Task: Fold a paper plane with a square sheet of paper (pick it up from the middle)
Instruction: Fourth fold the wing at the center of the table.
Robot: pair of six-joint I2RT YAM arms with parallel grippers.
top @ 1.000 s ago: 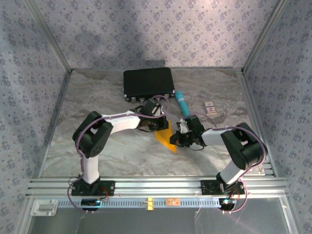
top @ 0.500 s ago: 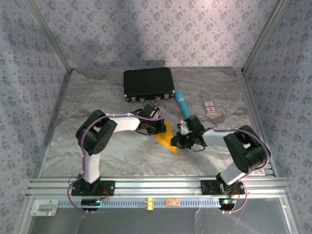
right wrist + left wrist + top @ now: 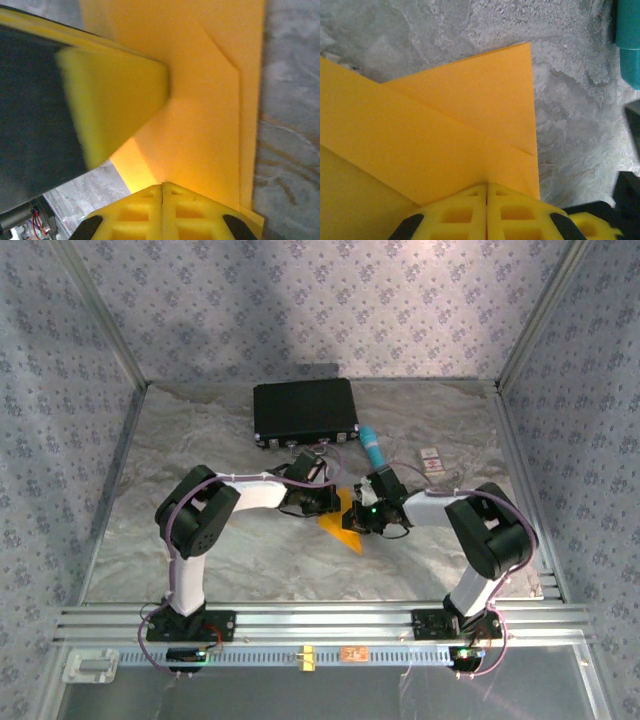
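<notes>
The square sheet of paper (image 3: 347,530) is orange-yellow and lies partly folded on the table's middle, with overlapping flaps and a diagonal crease (image 3: 445,135). My left gripper (image 3: 486,186) is shut, and its closed tips rest on the paper's far left part. My right gripper (image 3: 162,186) is also shut, its tips down on the same sheet (image 3: 210,125). In the top view the left gripper (image 3: 330,506) and right gripper (image 3: 358,516) meet over the paper from either side. One yellow finger (image 3: 115,95) of the left gripper stands close in the right wrist view.
A black case (image 3: 304,408) sits at the back of the table. A teal tube (image 3: 372,447) lies just behind the right gripper and also shows as the teal tube (image 3: 627,40) at the left wrist view's upper right. A small card (image 3: 431,459) lies to the right.
The right gripper has slid slightly left on the paper, closer to the left gripper. The left arm's elbow shifted slightly right early on, then held still.
</notes>
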